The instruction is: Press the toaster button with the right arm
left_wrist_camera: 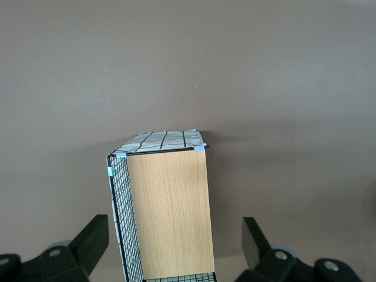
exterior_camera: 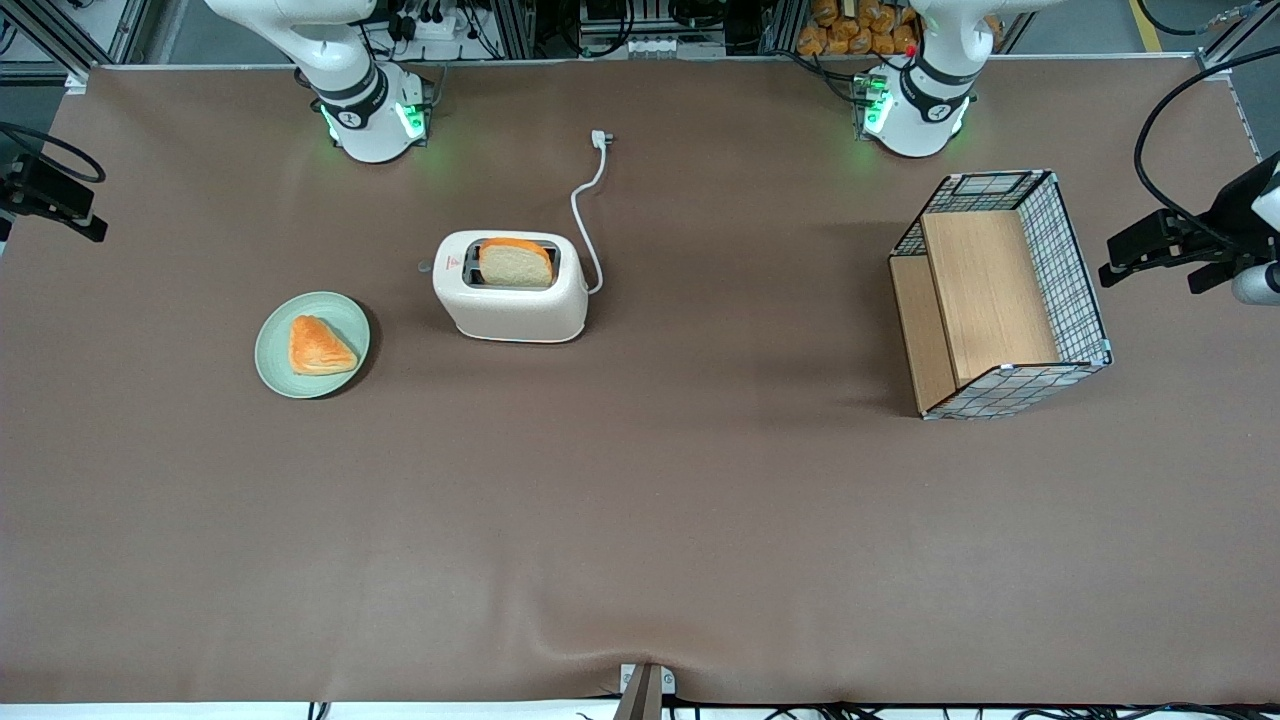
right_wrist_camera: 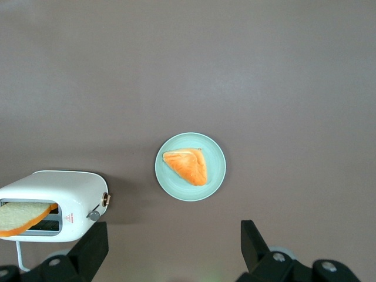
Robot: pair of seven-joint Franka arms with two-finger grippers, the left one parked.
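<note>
So we've got the toaster (exterior_camera: 511,289) sitting on the brown counter (exterior_camera: 640,520), a slice of bread (exterior_camera: 516,262) poking up out of its top slot. The toaster button (exterior_camera: 425,267) is that little grey knob on the narrow end, the end facing the working arm's side of the counter, right by the red logo (exterior_camera: 456,262). Nothing's touching it. The white cord (exterior_camera: 586,210) trails off the other end, away from the front camera, with the plug lying loose on the counter.

Just beside the toaster, a bit nearer the front camera, there's a pale green plate (exterior_camera: 312,344) with a triangular pastry (exterior_camera: 319,347) on it.

The right arm's claw (right_wrist_camera: 173,249) is hanging high above the counter at the working arm's end, looking down on the plate and the toaster's button end, well apart from both. Its fingers (right_wrist_camera: 88,249) are spread wide with nothing between them.

Toward the parked arm's end sits a wire basket (exterior_camera: 1003,293) with wood panels.
</note>
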